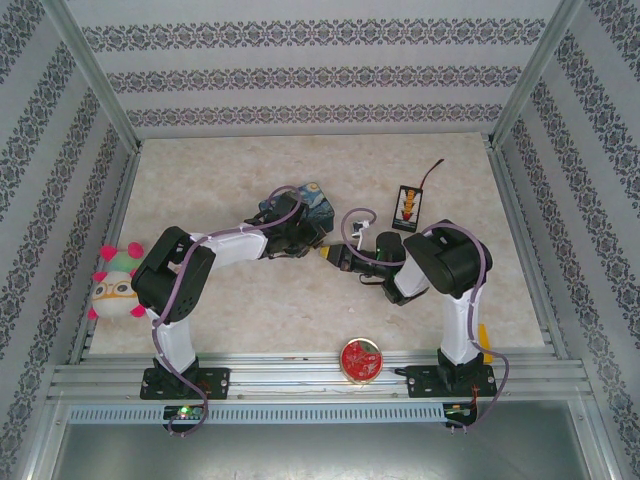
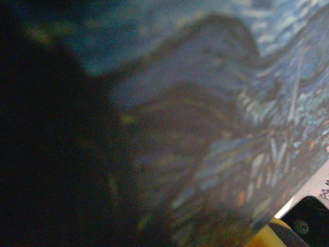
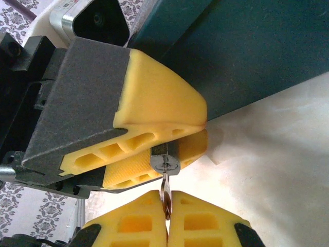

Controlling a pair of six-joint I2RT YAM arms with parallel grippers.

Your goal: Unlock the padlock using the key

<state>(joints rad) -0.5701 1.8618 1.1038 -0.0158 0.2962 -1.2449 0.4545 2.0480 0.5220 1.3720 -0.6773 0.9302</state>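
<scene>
Yellow ribbed pads of the right end effector (image 3: 167, 204) are clenched flat against each other on the key (image 3: 164, 191), whose thin metal blade stands up out of the seam between them; the blade's tip meets the small silvery face of the padlock (image 3: 165, 160), apparently at or just inside the keyway, though how deep it sits I cannot tell; the padlock is pinched between the yellow fingers of the left end effector (image 3: 201, 128), which grasps it so closely that only that small face pokes out and the shackle is hidden; just behind this grip rises the dark blue-green wall of the painted tin (image 3: 247, 56), whose swirling starry pattern is blurred at close range in the left wrist view; beneath lies the pale marbled table (image 3: 277, 170), and in the top view both arms reach inward so the two end effectors meet beside the tin near the table's middle; by my judgement the fetching and aligning are done, while seating the key fully, turning it and freeing the shackle remain, since nothing visible shows the lock open.
</scene>
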